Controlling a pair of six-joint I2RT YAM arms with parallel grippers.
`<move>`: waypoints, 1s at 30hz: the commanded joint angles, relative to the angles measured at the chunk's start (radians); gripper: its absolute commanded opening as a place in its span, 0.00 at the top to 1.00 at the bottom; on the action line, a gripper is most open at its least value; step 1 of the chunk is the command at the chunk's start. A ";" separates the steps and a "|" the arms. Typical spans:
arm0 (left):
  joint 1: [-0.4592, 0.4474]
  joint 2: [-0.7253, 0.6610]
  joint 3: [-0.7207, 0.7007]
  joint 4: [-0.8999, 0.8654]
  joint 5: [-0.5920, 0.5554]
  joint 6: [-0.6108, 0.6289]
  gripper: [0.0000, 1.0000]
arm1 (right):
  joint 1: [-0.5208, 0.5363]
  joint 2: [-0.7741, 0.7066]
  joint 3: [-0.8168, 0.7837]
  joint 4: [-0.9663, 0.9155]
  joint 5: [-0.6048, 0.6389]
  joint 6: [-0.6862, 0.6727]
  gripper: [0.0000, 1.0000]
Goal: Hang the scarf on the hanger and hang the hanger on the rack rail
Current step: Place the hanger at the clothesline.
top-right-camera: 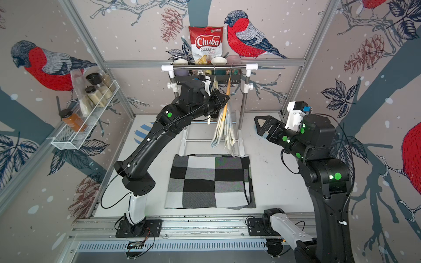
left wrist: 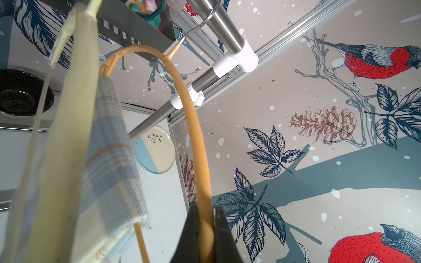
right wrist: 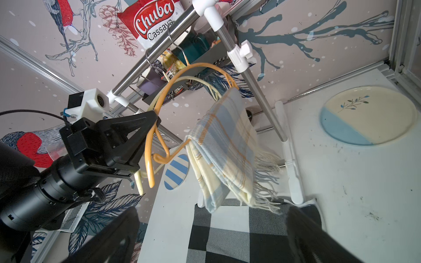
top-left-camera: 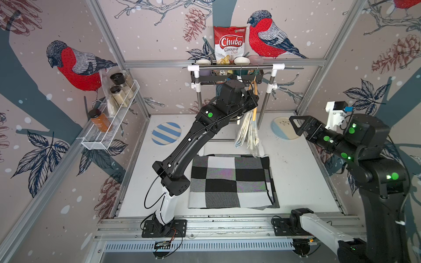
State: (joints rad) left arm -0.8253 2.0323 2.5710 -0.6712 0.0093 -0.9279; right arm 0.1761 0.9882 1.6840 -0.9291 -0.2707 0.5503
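under the rail (top-left-camera: pixel 235 66), scarf (right wrist: pixel 225 145) hangs lengthwise down off hanger (left wrist: pixel 196 136); left claw (left wrist: pixel 206 208) pinches hanger, right claw (top-left-camera: pixel 296 124) gapes.

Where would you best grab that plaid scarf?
Probably the folded scarf just under the orange hanger, coming from the side away from the left pincer. There it hangs as a flat, free band, while the fringe below is loose.

**Pale plaid, bold checks**

The scarf (right wrist: pixel 223 145) is plaid in cream, pale blue and thin orange lines, with a cream fringe. The hanger (left wrist: pixel 203 164) is mustard-orange and the second hanger (right wrist: pixel 139 183) is cream. The checked cloth (top-left-camera: pixel 230 182) is black, white and grey. The striped plate (top-left-camera: pixel 165 133) is blue and white. The sprig plate (right wrist: pixel 369 113) is cream and light blue. The chips bag (top-left-camera: pixel 229 43) is red and white.
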 commanded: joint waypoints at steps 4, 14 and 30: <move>-0.012 -0.091 -0.154 0.110 0.059 0.108 0.15 | 0.002 -0.007 -0.022 0.022 0.018 -0.010 0.00; -0.028 -0.425 -0.441 0.145 0.100 0.390 0.05 | -0.002 -0.020 -0.062 0.030 0.019 -0.015 0.00; 0.043 -0.138 0.047 -0.406 -0.473 0.719 0.05 | 0.000 -0.042 -0.081 0.024 0.015 -0.018 0.00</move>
State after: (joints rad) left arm -0.8143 1.8355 2.5298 -0.8928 -0.3702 -0.2886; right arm 0.1722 0.9524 1.6039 -0.9203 -0.2638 0.5491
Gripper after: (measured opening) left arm 0.950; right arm 0.997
